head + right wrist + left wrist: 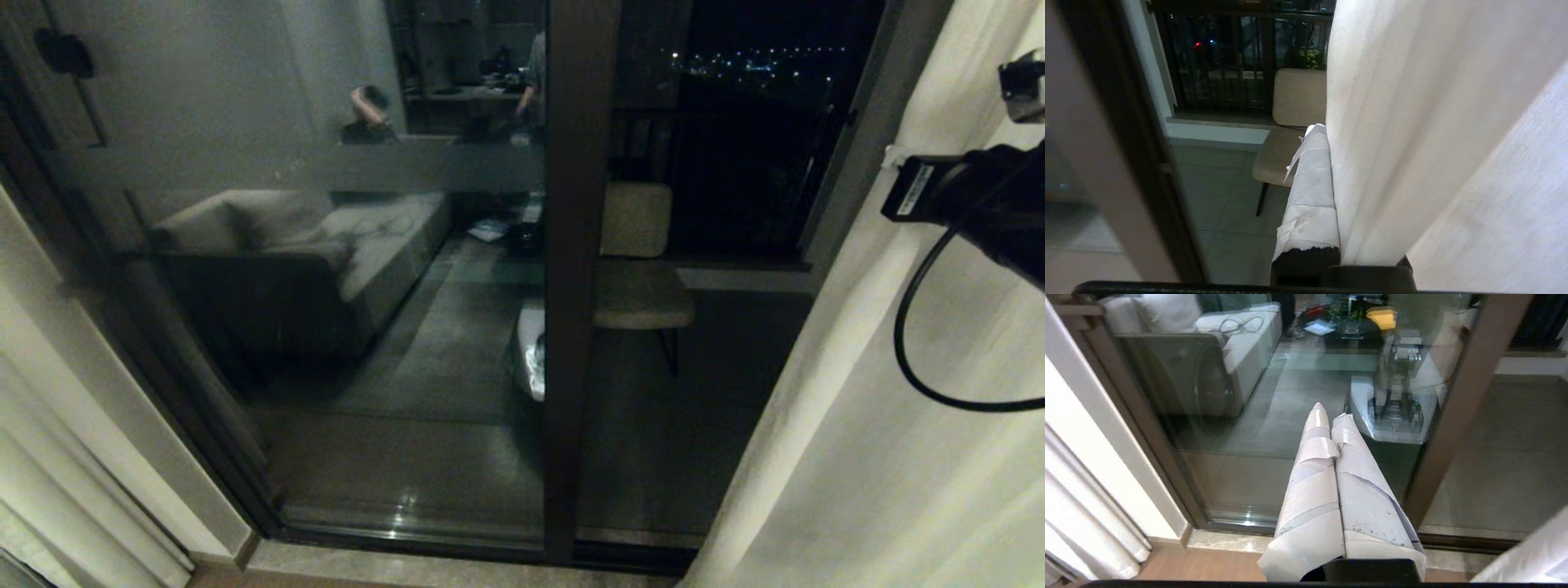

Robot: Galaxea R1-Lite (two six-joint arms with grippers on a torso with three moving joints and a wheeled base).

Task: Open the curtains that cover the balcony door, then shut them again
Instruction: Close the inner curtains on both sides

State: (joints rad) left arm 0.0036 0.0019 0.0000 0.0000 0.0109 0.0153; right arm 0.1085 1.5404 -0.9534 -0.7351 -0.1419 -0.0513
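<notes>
Cream curtains (865, 457) pinched by right gripper (1331, 171), left gripper (1331, 416) pressed together, arm label (913, 189) unreadable

Head view: from above, facing forward and down at the door (571, 269), close to the glass; the right arm (980, 204) enters at the right edge. Left wrist view: low, behind the taped left gripper (1331, 416), facing the same glass and its sill (1229, 541). Right wrist view: close against the right curtain (1433, 122), looking past one taped finger (1310, 183) to the balcony. Head and right wrist views share the chair (641, 269), probably the same one (1294, 106).
</notes>
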